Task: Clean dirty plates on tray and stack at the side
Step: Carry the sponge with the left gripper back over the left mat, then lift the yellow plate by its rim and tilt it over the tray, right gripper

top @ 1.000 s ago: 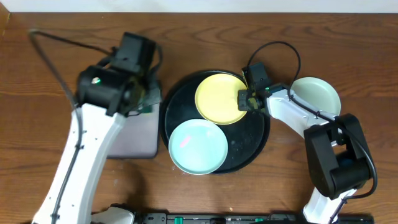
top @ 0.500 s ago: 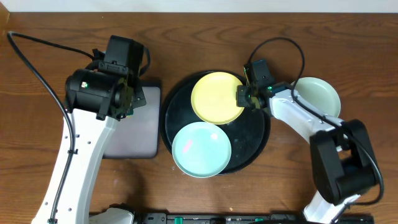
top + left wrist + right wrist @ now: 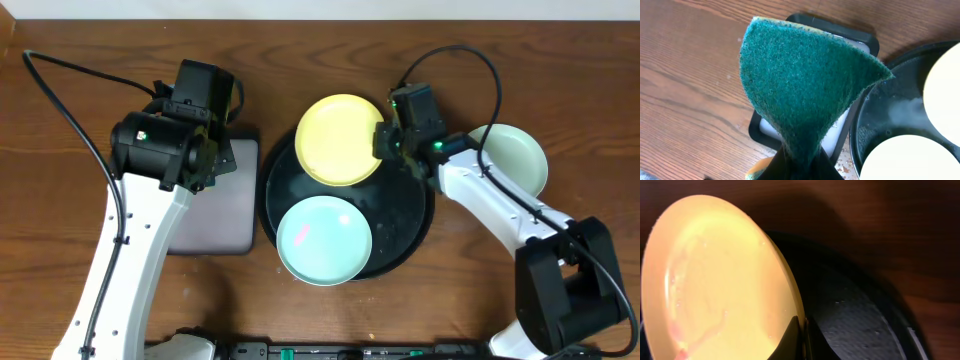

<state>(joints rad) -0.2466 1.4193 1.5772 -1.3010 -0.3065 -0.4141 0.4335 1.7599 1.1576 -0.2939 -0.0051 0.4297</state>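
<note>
My right gripper [image 3: 385,143] is shut on the right rim of the pale yellow plate [image 3: 340,139] and holds it tilted above the back of the round black tray [image 3: 400,215]. In the right wrist view the yellow plate [image 3: 715,280] shows a faint pink smear and the fingers [image 3: 801,337] pinch its edge. A mint-teal plate [image 3: 323,238] with a pink smear lies on the tray's front. Another mint-teal plate [image 3: 512,157] lies on the table to the right. My left gripper [image 3: 800,165] is shut on a green scouring sponge [image 3: 805,85] above the rectangular tray.
A small rectangular black-rimmed tray [image 3: 215,215] sits left of the round tray, also in the left wrist view [image 3: 860,42]. Crumbs lie on the wood between the two trays. Cables run from both arms over the back of the table.
My right gripper has lifted the yellow plate and carried it back and left, past the tray's rim. My left arm shifted a little to the left with the sponge, then stayed nearly still.
</note>
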